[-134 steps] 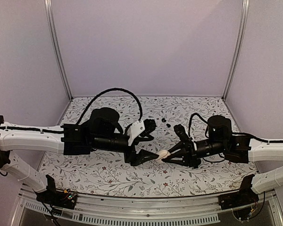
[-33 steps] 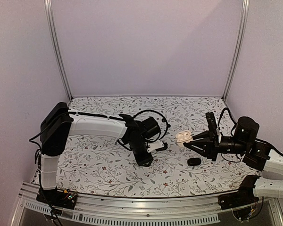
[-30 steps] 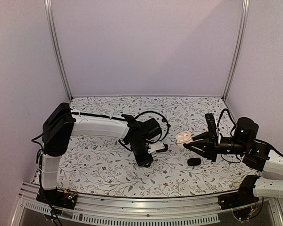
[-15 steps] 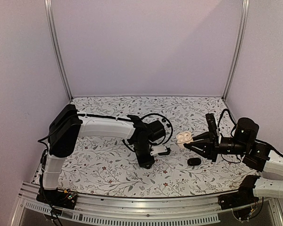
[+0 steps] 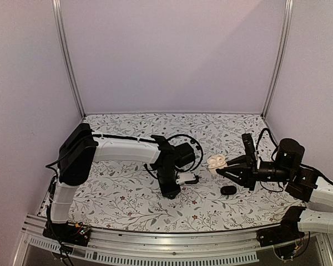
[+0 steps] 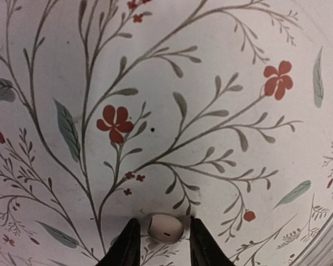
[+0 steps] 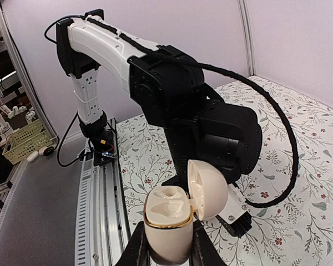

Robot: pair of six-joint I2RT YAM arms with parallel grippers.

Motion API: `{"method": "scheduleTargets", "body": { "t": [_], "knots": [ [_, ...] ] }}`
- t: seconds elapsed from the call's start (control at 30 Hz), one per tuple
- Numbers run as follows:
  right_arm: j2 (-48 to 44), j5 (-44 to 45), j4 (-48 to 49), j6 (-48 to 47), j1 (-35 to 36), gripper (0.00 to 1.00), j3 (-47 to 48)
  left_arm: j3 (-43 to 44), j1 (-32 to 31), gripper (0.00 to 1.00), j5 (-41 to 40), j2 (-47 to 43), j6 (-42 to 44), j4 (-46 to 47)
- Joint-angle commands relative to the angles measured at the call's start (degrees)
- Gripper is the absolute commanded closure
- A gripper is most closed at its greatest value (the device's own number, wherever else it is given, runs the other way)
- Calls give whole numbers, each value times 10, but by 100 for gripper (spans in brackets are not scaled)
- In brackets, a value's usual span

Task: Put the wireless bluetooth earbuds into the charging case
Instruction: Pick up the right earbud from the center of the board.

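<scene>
Notably, your right gripper [image 7: 169, 245] is clamping the cream charging case [image 7: 167, 221] upright, lid [image 7: 210, 188] open, presenting its sockets. Your left gripper [image 6: 163, 235], jaws narrowly parted, is straddling a cream earbud [image 6: 165, 228] lying on the table [image 6: 222, 72]; whether it is gripping, you cannot tell.

Cream, gold-rimmed charging case [image 7: 167, 224]; red-flowered white table [image 6: 238, 50].

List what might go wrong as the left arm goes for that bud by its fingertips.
1. The cream bud is small and round, and it sits at the very tips of the left gripper. Contact cannot be told. A pinch this far out may squirt it across the table.
2. The right gripper holds the open case only by its base, off the table. Pressing a bud in may tilt the case or make it slip.
</scene>
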Motion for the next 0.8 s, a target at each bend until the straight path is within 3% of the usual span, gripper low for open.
{"method": "scheduleTargets", "body": {
  "t": [0.0,0.47,0.77],
  "knots": [
    [2,-2,14,2,-3,100,-1,5,-10,69,-6,15,2,-22],
    [13,-10,18,-8,-3,100,7,-41,0,93,2,-46,-19,64],
    [16,-24,74,-35,-1,100,-5,-176,51,95,20,-194,-78,221]
  ]
}}
